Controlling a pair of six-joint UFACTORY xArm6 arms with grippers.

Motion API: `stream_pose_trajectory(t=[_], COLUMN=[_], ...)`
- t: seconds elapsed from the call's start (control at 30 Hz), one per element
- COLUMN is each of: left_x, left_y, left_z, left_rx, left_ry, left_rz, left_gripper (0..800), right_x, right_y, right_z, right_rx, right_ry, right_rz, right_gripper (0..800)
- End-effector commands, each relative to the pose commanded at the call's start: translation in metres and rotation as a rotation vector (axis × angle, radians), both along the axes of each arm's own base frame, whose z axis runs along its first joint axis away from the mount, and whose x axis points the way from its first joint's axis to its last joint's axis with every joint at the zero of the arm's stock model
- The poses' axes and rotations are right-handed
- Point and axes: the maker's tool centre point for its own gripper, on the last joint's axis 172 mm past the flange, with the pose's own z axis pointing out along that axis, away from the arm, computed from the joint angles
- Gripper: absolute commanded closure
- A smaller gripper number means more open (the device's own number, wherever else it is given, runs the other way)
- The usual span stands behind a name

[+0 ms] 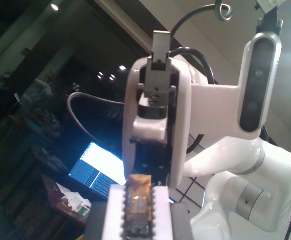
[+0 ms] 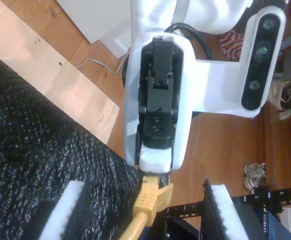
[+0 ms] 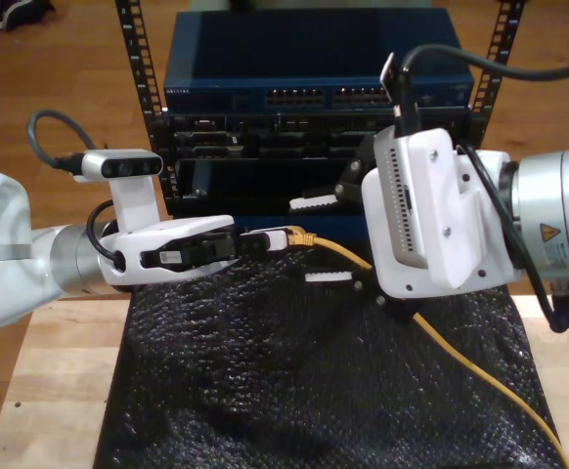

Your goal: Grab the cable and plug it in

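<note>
Running from the exterior view's lower right corner across the black mat (image 3: 265,371), the cable (image 3: 441,337) rises to its plug (image 3: 299,234), which is held above the mat in front of the rack (image 3: 314,98).

The plug end is clamped in my first gripper (image 3: 265,240), with its fingers clenched on it. My second gripper (image 3: 319,240) is released; its fingers (image 2: 70,210) stand apart on either side of the cable, and no contact is seen.

Risks noted:
- If the plug is let go before the open fingers are closed, it is judged likely to drop onto the mat.
- If the cord is gripped rather than the plug body, droop or twist is expected, and the rack ports may be missed.
- The two grippers are set very near each other, so a knock on closing is possible.
- The latch orientation cannot be told.
- Slack beneath my second gripper may be snagged.
</note>
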Motion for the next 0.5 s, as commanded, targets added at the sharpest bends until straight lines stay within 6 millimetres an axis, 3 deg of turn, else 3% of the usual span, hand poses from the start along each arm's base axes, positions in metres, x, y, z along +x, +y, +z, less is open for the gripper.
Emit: stream_pose_trajectory(t=[0.5], left_x=[-0.0025], left_y=[0.0009], left_z=[0.0017], left_rx=[-0.008], left_ry=[0.016], left_rz=[-0.016], left_gripper=[769], right_x=[-0.0002], right_y=[-0.0001], right_z=[0.0025], right_rx=[0.008], right_ry=[0.002], right_rz=[-0.005], right_gripper=[503])
